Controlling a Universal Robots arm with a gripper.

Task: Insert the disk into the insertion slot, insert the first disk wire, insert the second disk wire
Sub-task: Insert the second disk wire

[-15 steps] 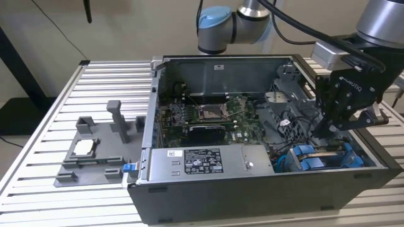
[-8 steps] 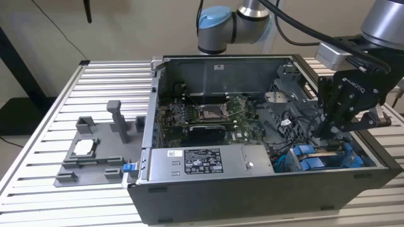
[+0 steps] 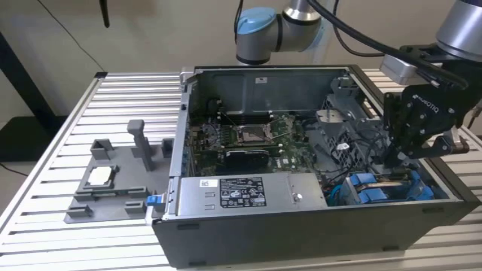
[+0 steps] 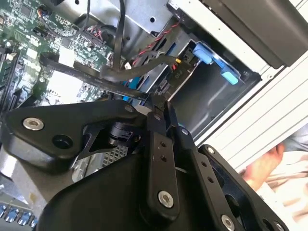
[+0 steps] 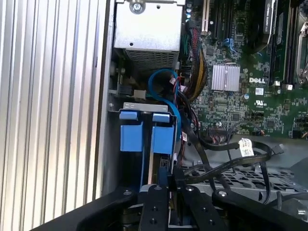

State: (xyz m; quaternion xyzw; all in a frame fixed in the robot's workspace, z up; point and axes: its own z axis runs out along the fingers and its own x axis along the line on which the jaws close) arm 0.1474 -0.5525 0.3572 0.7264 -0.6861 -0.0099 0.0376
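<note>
Gripper (image 5: 164, 174) pincers are pressed together on one black wire (image 4: 96, 81); two blue carriers (image 5: 131, 137) stand side by side, the disk (image 5: 162, 139) edge-on inside the insertion slot (image 5: 144, 106).

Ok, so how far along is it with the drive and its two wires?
Partly done, it seems: the blue-framed drive sits in the cage slot inside the computer case. In hand: the tool is shut at the drive's end, apparently pinching a flat black cable. Left: I can't see either wire plugged into the drive; the tool hides that spot.
</note>
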